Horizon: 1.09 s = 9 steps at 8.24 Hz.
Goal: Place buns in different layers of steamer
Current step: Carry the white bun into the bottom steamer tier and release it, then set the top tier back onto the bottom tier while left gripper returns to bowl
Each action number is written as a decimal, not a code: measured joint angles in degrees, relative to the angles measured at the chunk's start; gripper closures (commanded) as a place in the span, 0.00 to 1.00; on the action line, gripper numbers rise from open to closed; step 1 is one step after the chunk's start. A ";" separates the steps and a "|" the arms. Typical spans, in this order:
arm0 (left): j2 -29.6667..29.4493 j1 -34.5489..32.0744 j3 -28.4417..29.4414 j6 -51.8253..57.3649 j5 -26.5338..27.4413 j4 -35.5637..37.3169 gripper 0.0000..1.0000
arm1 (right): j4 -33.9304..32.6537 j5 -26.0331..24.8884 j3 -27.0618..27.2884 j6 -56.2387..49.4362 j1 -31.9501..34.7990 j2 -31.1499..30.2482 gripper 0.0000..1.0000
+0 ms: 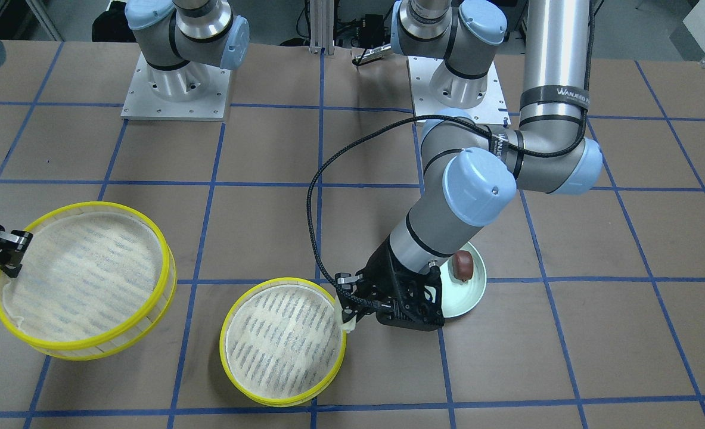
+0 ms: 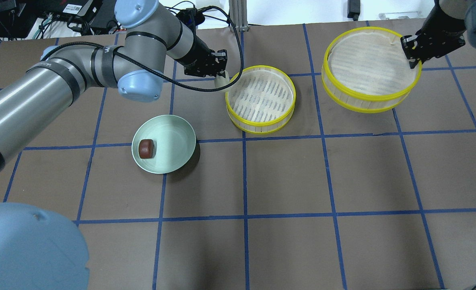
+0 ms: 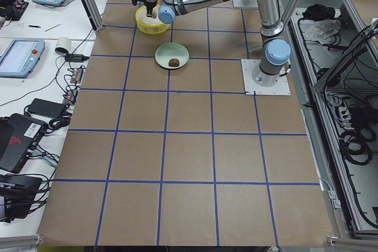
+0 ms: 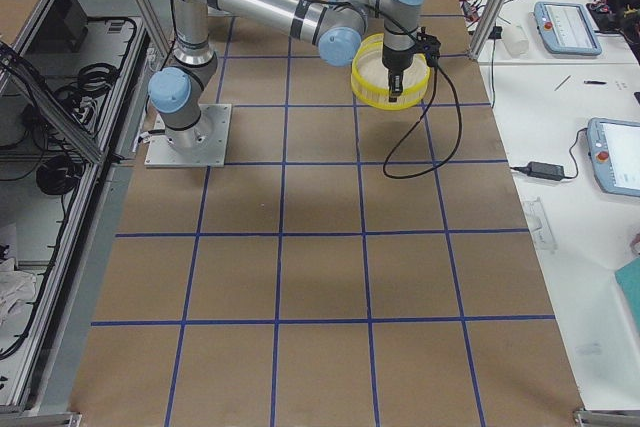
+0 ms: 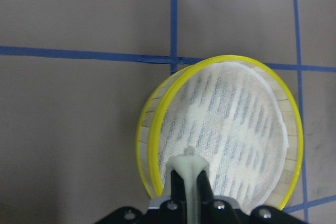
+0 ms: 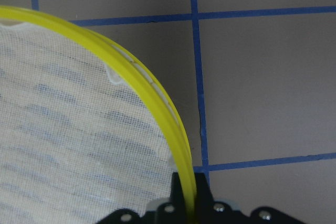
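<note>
My left gripper (image 2: 221, 79) is shut on the cream-white bun (image 1: 347, 323) and holds it well above the rim of the lower steamer tray (image 2: 261, 99), at that tray's left edge in the overhead view. The bun also shows between the fingers in the left wrist view (image 5: 189, 174), over the tray's mesh floor (image 5: 231, 124). The dark reddish-brown bun (image 2: 146, 148) lies on the pale green plate (image 2: 173, 141). My right gripper (image 2: 410, 53) is shut on the yellow rim of the other steamer tray (image 2: 366, 68) and holds it tilted, off the table, to the right.
The table is brown paper with a blue tape grid. The two arm bases (image 1: 176, 89) stand at the robot's side. A black cable (image 1: 313, 196) loops from the left arm down to its gripper.
</note>
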 measured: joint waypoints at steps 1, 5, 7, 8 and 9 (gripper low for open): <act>-1.98 -0.42 0.01 -1.54 -2.99 3.37 1.00 | -0.02 -0.03 0.02 -0.40 -0.31 0.01 1.00; -8.07 -2.71 1.00 -4.83 -6.44 7.51 0.12 | -0.03 0.03 0.16 -0.65 -0.49 -0.02 1.00; -8.78 -2.95 1.38 -8.86 -6.20 7.84 0.01 | -0.02 0.04 0.19 -0.58 -0.50 -0.05 1.00; -8.79 -2.97 1.50 -10.78 -6.21 8.27 0.00 | 0.01 0.05 0.20 -0.49 -0.50 -0.09 1.00; -8.76 -3.00 1.78 -11.76 -6.25 8.70 0.00 | 0.04 0.10 0.20 -0.34 -0.45 -0.11 1.00</act>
